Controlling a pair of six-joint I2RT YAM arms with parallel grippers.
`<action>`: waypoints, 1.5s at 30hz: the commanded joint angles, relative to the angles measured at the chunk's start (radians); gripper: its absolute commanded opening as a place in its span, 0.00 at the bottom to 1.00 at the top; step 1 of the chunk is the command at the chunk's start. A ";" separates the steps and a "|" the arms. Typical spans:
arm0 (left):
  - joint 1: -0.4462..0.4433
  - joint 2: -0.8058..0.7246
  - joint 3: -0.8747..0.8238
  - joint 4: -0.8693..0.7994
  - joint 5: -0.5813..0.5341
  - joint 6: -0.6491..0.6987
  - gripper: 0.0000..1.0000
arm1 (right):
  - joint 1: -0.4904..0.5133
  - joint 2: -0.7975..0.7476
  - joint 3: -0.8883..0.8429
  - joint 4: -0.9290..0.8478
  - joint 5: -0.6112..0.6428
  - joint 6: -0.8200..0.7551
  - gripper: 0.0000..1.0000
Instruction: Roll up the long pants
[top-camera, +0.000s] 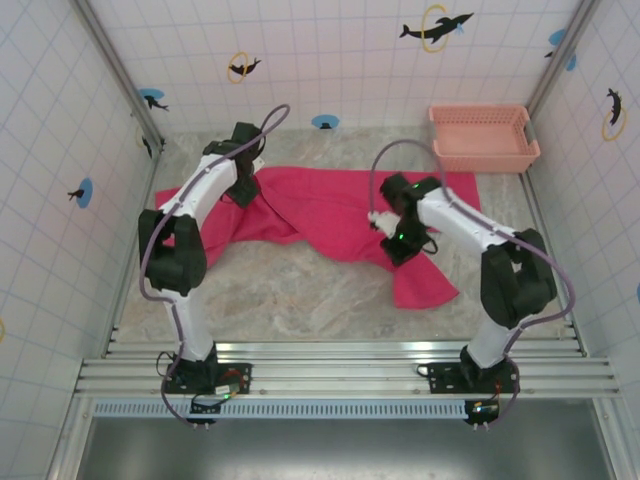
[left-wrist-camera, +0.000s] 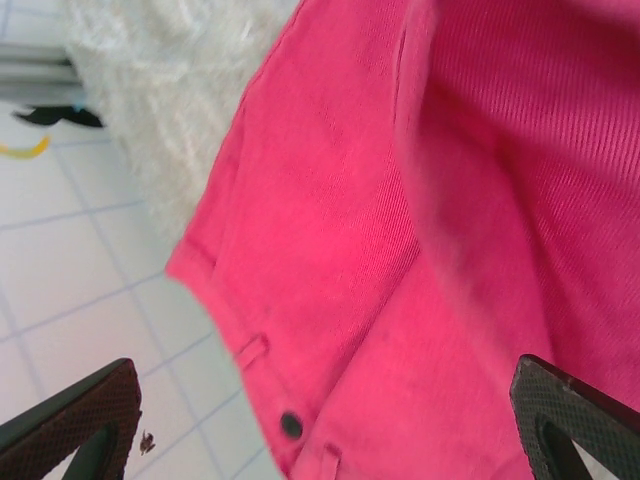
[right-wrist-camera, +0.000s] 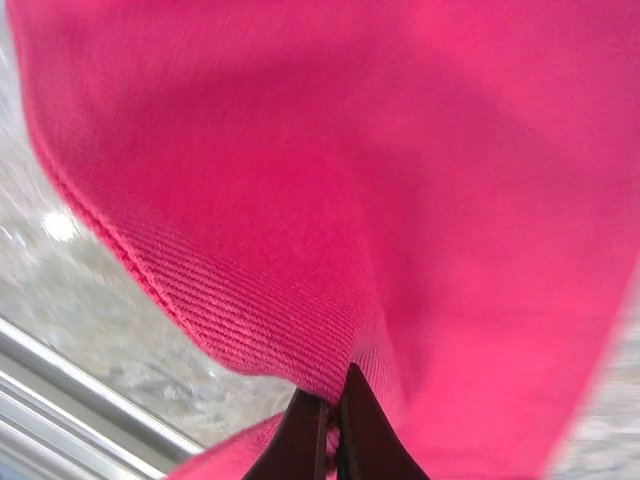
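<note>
The long pants (top-camera: 320, 210) lie spread across the marble table, bright pink-red, with one leg running toward the front right. My right gripper (top-camera: 398, 240) is shut on a fold of that leg; in the right wrist view its gripper (right-wrist-camera: 335, 405) pinches the ribbed cloth (right-wrist-camera: 300, 200), which drapes up and away from it. My left gripper (top-camera: 243, 185) hovers over the waist end of the pants at the back left, open. In the left wrist view its fingertips (left-wrist-camera: 85, 415) stand wide apart over the waistband (left-wrist-camera: 300, 330), where a dark button (left-wrist-camera: 291, 425) and belt loops show.
A salmon-pink plastic basket (top-camera: 483, 138) stands at the back right corner. Tiled walls close in the table on three sides, and a metal rail (top-camera: 340, 365) runs along the near edge by the arm bases. Bare marble (top-camera: 290, 290) lies in front of the pants.
</note>
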 joint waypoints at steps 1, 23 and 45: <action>-0.033 -0.085 -0.100 0.007 -0.140 0.011 0.97 | -0.061 0.023 0.148 -0.091 -0.161 -0.063 0.00; -0.039 -0.229 -0.498 -0.223 -0.210 -0.340 0.94 | -0.341 0.328 0.582 -0.131 -0.315 -0.069 0.00; -0.112 0.082 -0.502 -0.166 -0.361 -0.624 0.70 | -0.400 0.300 0.594 -0.117 -0.351 -0.074 0.00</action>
